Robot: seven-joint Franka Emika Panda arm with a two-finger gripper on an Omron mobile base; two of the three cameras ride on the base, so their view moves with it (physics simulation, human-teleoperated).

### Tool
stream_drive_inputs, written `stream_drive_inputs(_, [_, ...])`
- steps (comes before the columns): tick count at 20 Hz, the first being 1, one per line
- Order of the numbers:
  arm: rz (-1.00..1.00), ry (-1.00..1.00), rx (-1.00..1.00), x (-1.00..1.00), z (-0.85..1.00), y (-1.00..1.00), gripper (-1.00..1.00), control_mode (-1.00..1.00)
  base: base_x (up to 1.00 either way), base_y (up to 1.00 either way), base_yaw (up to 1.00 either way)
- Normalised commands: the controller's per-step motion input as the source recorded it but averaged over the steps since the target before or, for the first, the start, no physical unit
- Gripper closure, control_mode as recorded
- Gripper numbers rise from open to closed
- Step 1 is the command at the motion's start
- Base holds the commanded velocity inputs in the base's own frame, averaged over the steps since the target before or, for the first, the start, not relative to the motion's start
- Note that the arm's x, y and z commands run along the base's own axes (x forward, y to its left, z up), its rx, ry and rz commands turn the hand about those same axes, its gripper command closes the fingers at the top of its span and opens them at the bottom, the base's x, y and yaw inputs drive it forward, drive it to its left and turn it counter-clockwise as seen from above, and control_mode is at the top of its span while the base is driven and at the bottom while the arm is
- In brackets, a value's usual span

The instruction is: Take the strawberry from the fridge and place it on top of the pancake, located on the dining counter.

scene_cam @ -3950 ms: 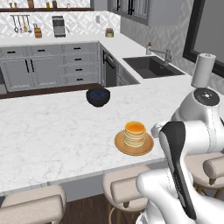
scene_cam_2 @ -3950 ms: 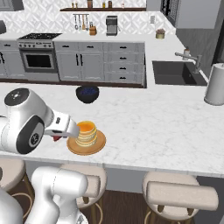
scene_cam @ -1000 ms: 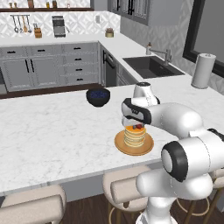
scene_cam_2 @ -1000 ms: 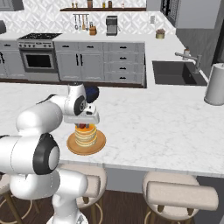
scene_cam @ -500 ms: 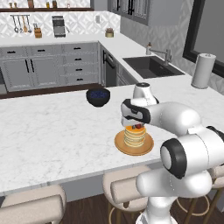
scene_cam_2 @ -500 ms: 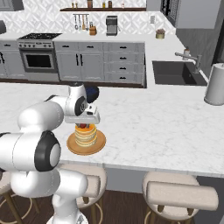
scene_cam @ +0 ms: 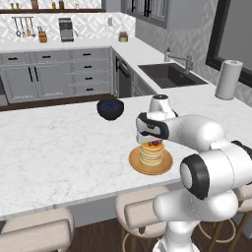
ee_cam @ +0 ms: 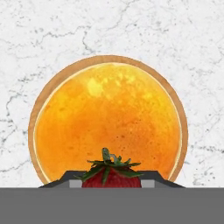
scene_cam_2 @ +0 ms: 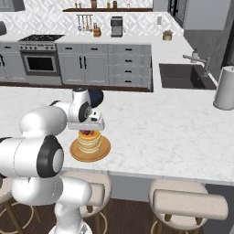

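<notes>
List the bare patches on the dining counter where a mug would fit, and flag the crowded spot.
Free: the dining counter left of the dark bowl and the wooden plate; also the stretch between that plate and the paper towel roll. Crowded: around the pancake, where the tool holds the strawberry just above it.
</notes>
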Motion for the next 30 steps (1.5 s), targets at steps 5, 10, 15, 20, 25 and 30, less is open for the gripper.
stream_drive_inputs(5, [0.00, 0.00, 0.00, 0.00, -0.07, 0.00, -1.00, -1.00, 0.00, 0.00, 0.00])
stream_drive_inputs(10, [0.00, 0.00, 0.00, 0.00, 0.00, 0.00, -1.00, -1.00, 0.00, 0.00, 0.00])
stream_drive_inputs(15, [0.00, 0.00, 0.00, 0.00, 0.00, 0.00, -1.00, -1.00, 0.00, 0.00, 0.00])
stream_drive_inputs(20, [0.00, 0.00, 0.00, 0.00, 0.00, 0.00, -1.00, -1.00, 0.00, 0.00, 0.00])
stream_drive_inputs(25, [0.00, 0.00, 0.00, 0.00, 0.08, 0.00, -1.00, -1.00, 0.00, 0.00, 0.00])
stream_drive_inputs(30, [0.08, -0.16, 0.00, -0.19, 0.84, 0.16, -1.00, -1.00, 0.00, 0.00, 0.00])
